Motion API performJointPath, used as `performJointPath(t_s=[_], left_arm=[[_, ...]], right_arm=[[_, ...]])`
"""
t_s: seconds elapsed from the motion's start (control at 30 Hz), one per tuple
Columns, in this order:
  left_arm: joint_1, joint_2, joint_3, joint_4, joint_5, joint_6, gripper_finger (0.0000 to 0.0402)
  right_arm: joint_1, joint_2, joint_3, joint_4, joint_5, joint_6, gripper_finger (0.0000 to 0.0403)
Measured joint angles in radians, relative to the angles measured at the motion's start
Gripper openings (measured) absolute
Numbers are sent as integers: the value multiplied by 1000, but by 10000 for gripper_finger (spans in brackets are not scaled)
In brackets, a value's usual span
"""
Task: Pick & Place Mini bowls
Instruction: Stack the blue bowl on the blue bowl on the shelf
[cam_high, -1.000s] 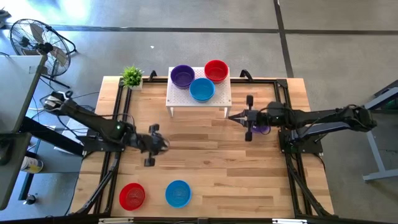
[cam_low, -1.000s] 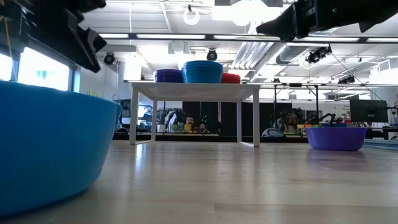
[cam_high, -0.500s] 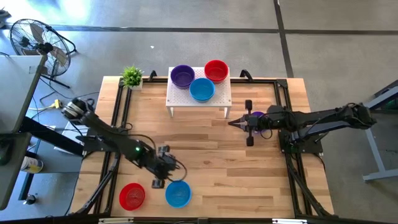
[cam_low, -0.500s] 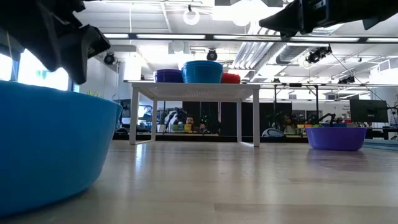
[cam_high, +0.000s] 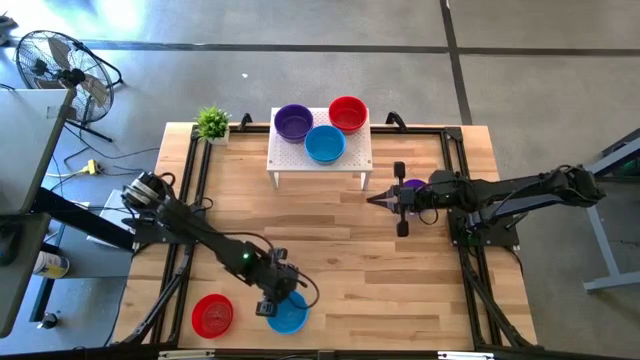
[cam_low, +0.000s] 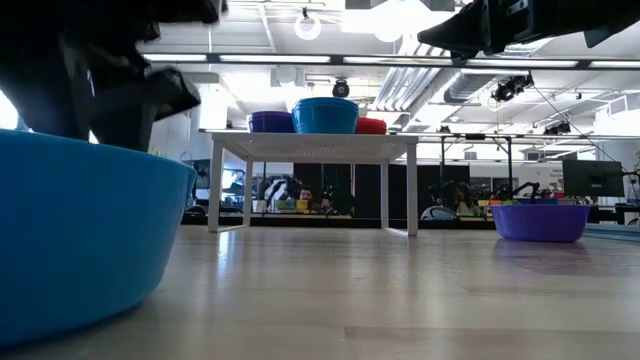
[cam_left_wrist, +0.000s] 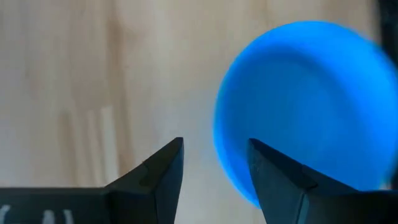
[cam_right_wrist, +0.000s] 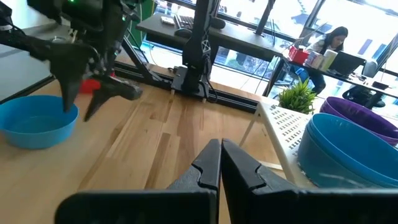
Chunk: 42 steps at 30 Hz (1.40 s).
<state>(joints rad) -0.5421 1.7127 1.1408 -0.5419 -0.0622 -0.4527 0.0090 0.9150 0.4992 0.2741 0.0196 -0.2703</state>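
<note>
Left gripper now down at the blue bowl, fingers spread; right gripper unmoved, fingers pressed together.

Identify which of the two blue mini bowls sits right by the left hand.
The blue bowl on the table's near edge, beside the red bowl. The other blue bowl sits on the white stand.

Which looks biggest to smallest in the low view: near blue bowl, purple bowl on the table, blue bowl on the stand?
1. Near blue bowl, inflated by closeness to the camera.
2. Purple bowl.
3. Blue bowl on the stand, clearly smaller-looking.
</note>
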Motion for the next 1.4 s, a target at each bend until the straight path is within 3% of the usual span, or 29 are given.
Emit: performJointPath(t_s=[0.33,0.43,0.6,0.67,1.07,1.4], left_arm=[[18,47,0,25,56,-5,154],[19,58,-1,20,49,21,118],[24,57,-1,19,40,73,25],[32,49,-1,16,20,82,9],[124,-46,-8,-87,-323,18,3],[364,-72,-10,-67,-393,60,3]], right_arm=[[0,0,0,0,0,0,2],[0,0,0,0,0,0,1],[0,0,0,0,0,0,2],[0,0,0,-1,0,0,1],[0,0,0,-9,-1,0,2],[0,0,0,-27,0,0,1]])
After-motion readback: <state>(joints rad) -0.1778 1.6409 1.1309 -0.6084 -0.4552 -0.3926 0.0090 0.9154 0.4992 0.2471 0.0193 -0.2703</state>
